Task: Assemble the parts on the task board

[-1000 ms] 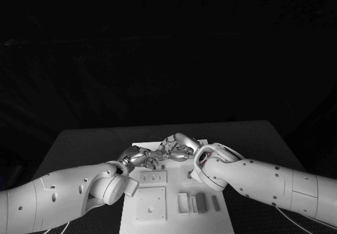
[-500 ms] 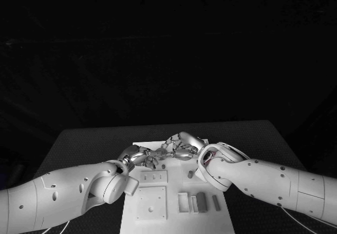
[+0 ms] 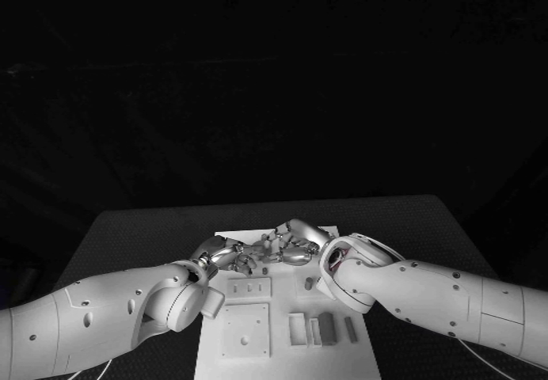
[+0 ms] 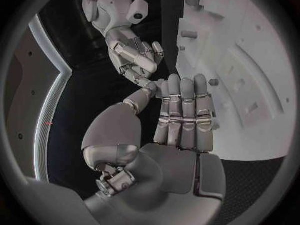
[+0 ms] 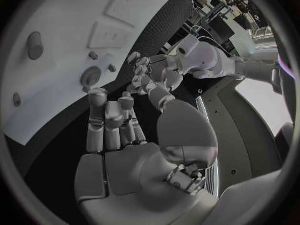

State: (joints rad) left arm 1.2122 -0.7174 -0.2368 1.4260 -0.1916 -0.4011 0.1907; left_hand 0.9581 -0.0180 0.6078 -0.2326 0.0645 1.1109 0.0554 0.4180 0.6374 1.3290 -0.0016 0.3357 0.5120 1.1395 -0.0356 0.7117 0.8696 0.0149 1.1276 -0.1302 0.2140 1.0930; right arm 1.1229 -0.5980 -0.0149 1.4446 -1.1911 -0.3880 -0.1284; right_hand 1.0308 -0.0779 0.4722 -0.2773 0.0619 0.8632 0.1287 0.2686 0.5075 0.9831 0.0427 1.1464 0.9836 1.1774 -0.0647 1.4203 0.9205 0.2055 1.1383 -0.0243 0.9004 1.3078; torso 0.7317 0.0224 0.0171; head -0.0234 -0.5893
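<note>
The white task board (image 3: 286, 348) lies in the middle of the table. Over its far end my two hands meet fingertip to fingertip. My left hand (image 3: 229, 255) has straight fingers (image 4: 181, 110) lying side by side, and its thumb tip sits close against the first fingertip. Whether a small part is between them is hidden. My right hand (image 3: 294, 241) has straight fingers (image 5: 109, 120) with the thumb held apart, and I see nothing in it. Several grey parts (image 3: 325, 328) lie at the board's near right. A small peg (image 3: 308, 283) stands mid-board.
The board (image 5: 56, 60) carries a round peg (image 5: 34, 45) and a round socket (image 5: 92, 76) close to my right hand. Two recessed plates (image 3: 249, 289) lie on the board's left half. Black table (image 3: 137, 229) surrounds the board on every side.
My right hand has come slightly lower and closer to my left hand over the board's far end. The left hand has barely moved.
</note>
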